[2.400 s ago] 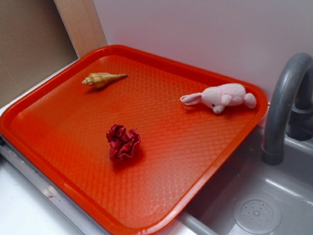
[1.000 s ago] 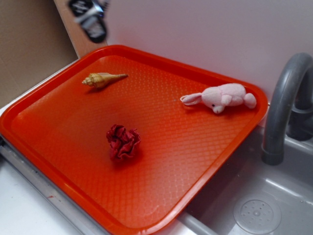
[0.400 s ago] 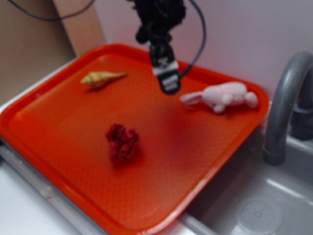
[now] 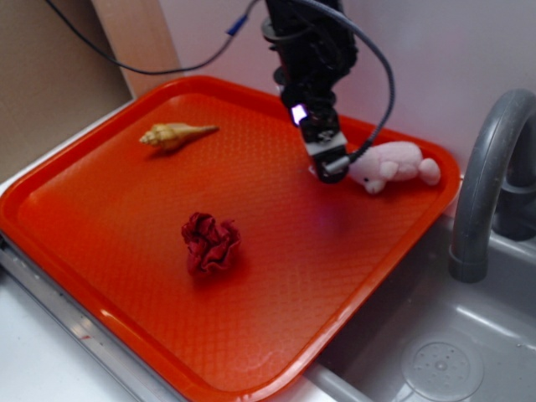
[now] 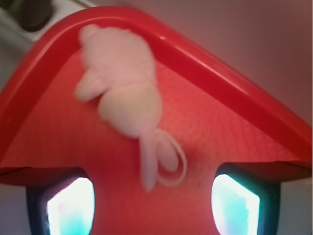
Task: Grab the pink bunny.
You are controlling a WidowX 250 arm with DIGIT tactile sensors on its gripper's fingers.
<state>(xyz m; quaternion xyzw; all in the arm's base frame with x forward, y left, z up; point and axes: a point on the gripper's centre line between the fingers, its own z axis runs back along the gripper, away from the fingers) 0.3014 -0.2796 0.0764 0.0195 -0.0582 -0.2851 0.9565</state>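
The pink bunny (image 4: pixel 390 164) lies on its side near the back right corner of the orange tray (image 4: pixel 126 243), ears pointing left. In the wrist view the pink bunny (image 5: pixel 124 93) fills the upper middle, its ears trailing down toward the gap between my fingers. My gripper (image 4: pixel 328 166) hangs just above the tray at the bunny's ear end, covering the ears in the exterior view. It is open: the two lit fingertips (image 5: pixel 71 205) stand wide apart at the bottom corners of the wrist view, with only tray between them.
A tan spiral seashell (image 4: pixel 174 134) lies at the tray's back left. A dark red fabric flower (image 4: pixel 210 242) sits near the tray's middle. A grey faucet (image 4: pixel 490 167) and sink basin (image 4: pixel 435 352) are right of the tray; a white wall runs behind.
The arm came in from the upper left, swept right and down across the tray, and now hangs at the bunny's ears. The bunny, shell and flower have not moved.
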